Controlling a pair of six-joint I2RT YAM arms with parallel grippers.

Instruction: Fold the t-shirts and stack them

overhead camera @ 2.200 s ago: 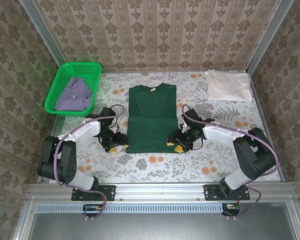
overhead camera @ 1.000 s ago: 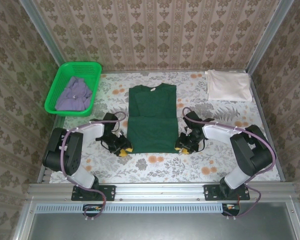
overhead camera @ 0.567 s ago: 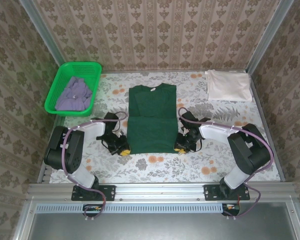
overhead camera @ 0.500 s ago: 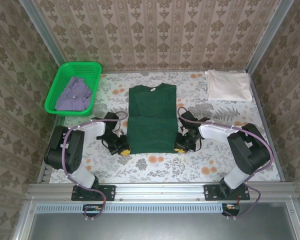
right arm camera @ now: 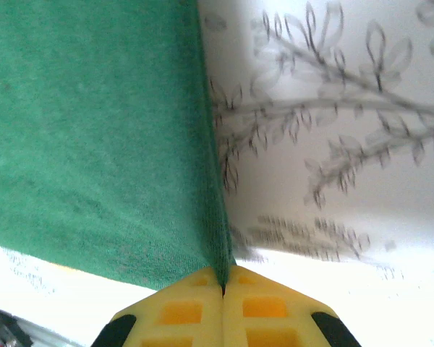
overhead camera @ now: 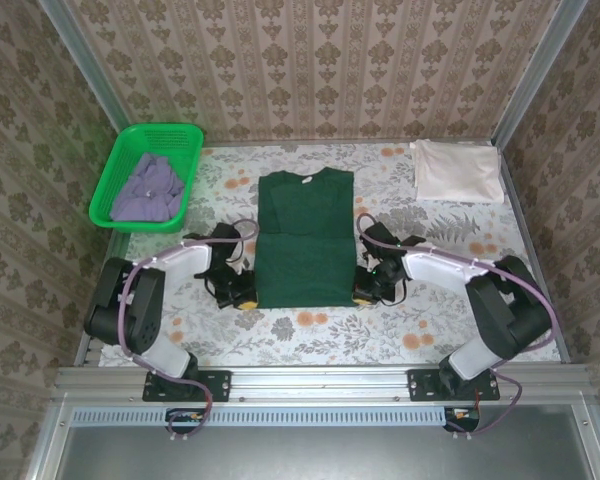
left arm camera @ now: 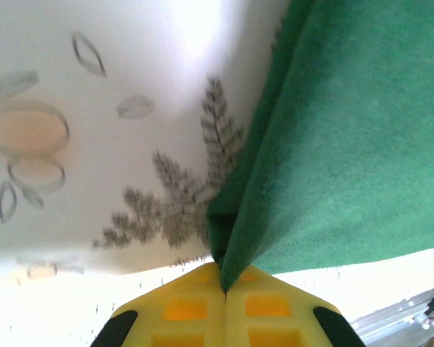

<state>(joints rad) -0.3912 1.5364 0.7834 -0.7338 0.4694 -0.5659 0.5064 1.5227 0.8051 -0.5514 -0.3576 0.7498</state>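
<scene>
**Top external view: both grippers pinched on the green shirt's near corners**

Top external view shows the dark green t-shirt (overhead camera: 303, 238) lying flat in the middle of the flowered table (overhead camera: 310, 335). Its collar points to the far wall, its sleeves are tucked in so it reads as a long rectangle, and a crease runs across it about halfway down. Its near hem lies between the two arms.

The left gripper (overhead camera: 243, 299) sits at the shirt's near-left corner and the right gripper (overhead camera: 362, 294) at its near-right corner. Both are low to the table and touch the cloth's side edges.

From the left wrist camera, the yellow fingers (left arm camera: 181, 307) are pressed tight together. The shirt's folded edge comes straight up out of the seam between them, so they are clamped on the cloth. The green spreads away to the right of the fingers, with bare tablecloth to the left.

The right wrist camera gives the mirror of that. Its yellow fingers (right arm camera: 264, 307) are clenched on the shirt's edge, with green cloth to their left and leaf-printed tablecloth to their right.

Further out, the cream-white t-shirt (overhead camera: 457, 171) lies folded at the far-right corner of the table, well apart from both arms. The greyish-lavender t-shirt (overhead camera: 148, 187) sits crumpled inside the bright green basket (overhead camera: 160, 129) at the far left.
</scene>
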